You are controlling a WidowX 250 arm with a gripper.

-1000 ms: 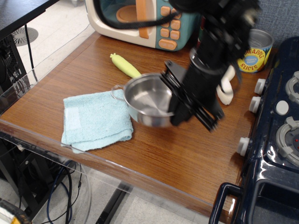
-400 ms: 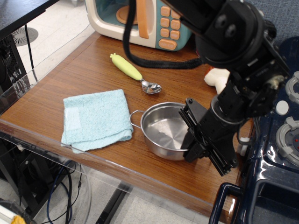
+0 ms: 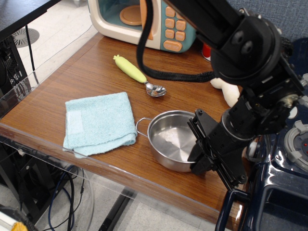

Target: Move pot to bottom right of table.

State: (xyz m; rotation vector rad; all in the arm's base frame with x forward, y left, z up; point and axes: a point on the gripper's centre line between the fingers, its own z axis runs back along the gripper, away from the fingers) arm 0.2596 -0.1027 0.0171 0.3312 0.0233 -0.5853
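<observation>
Here the steel pot (image 3: 172, 140) sits low on the desk (image 3: 96, 77), toward its near edge and right of the middle, just beside the folded blue cloth (image 3: 99, 123), its left wire handle almost touching the cloth's corner. The claw (image 3: 201, 149) grips the pot's right rim, clenched on it with one finger inside the bowl and the other outside, a hold that suits dragging or lifting a shallow vessel sideways. The green-handled spoon (image 3: 136, 75) lies well behind. Bare wood remains between the pot and the toy stove (image 3: 284, 168), but I judge the move nearly finished.
</observation>
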